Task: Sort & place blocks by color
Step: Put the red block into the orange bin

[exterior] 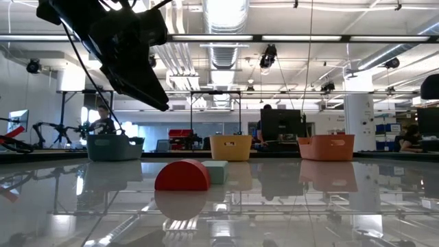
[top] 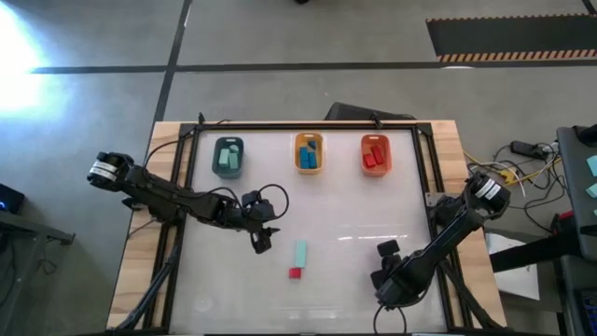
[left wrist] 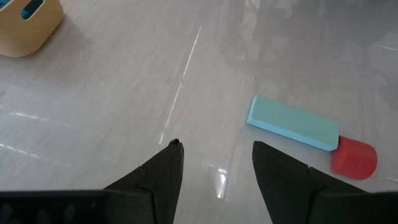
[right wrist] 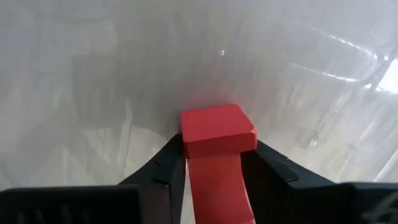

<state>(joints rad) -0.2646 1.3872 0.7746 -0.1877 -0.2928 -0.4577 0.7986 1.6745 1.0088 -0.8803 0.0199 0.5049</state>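
Sorting is judged well along: on the far side of the tabletop (top: 354, 219) three trays are lined up, the dark teal tray (top: 228, 157) w/ mint pieces, the yellow-orange tray (top: 310, 153) w/ blue ones, the orange-red tray (top: 375, 155) w/ red ones. Left of centre, the left hand (top: 262, 241) is held above the tabletop, fingers (left wrist: 163, 171) spread fairly wide w/ nothing between them, aimed toward the two loose blocks. Those lie near the middle-front: a mint-teal bar (top: 299, 253) and, touching or just beside its near end, a small red block (top: 295, 273). At the front right, the right hand (top: 384, 263) is seen clamped on a red bar block (right wrist: 216, 140), shown plainly in its wrist view. Step in hand, as judged: red bar held for delivery, mint bar about to be approached. Next move calls for the red bar to be carried to the orange-red tray, and for the left hand to be lowered astride the mint bar w/o the red block being nudged.
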